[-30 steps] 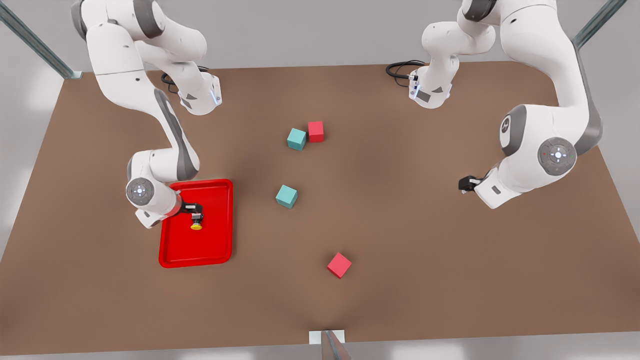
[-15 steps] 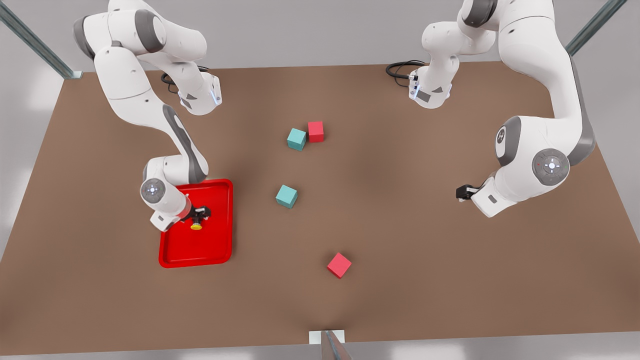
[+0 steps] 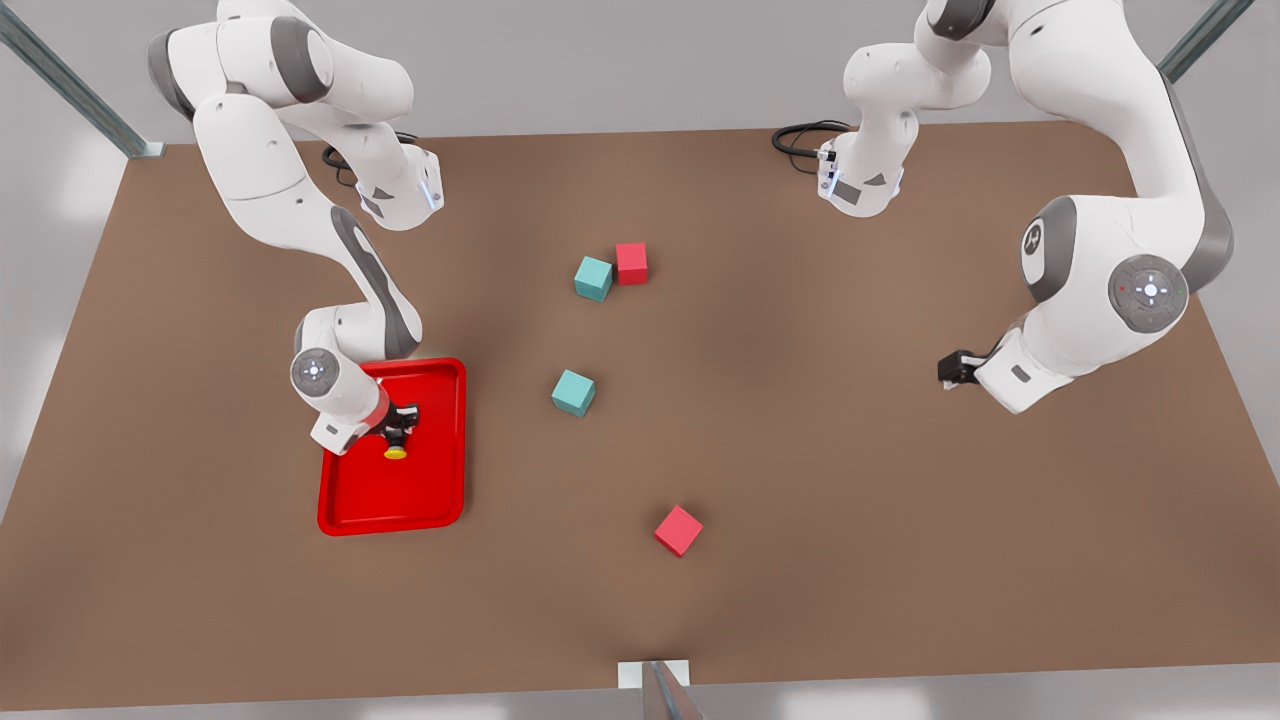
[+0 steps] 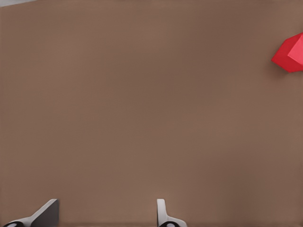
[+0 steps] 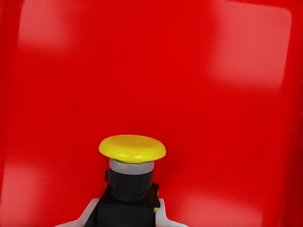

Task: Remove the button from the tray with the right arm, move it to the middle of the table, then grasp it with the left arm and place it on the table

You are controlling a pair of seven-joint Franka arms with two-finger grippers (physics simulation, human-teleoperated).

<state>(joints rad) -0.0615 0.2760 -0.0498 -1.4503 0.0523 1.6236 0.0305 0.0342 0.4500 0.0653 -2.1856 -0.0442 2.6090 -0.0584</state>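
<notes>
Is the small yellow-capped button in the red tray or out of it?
In: the yellow-capped button sits over the red tray, between the right gripper's fingers.

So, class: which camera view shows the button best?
The right wrist view: the button looms close, yellow cap and dark body clear, between the right end effector's fingertips. The front view shows it tiny on the tray. The left wrist view faces table.

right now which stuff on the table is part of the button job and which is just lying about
Part of the job:
- button, in the red tray
- right hand, shut on the button's dark body
- left hand, open over bare table, waiting

Just lying about:
- teal cubes and
- red cubes and
</notes>
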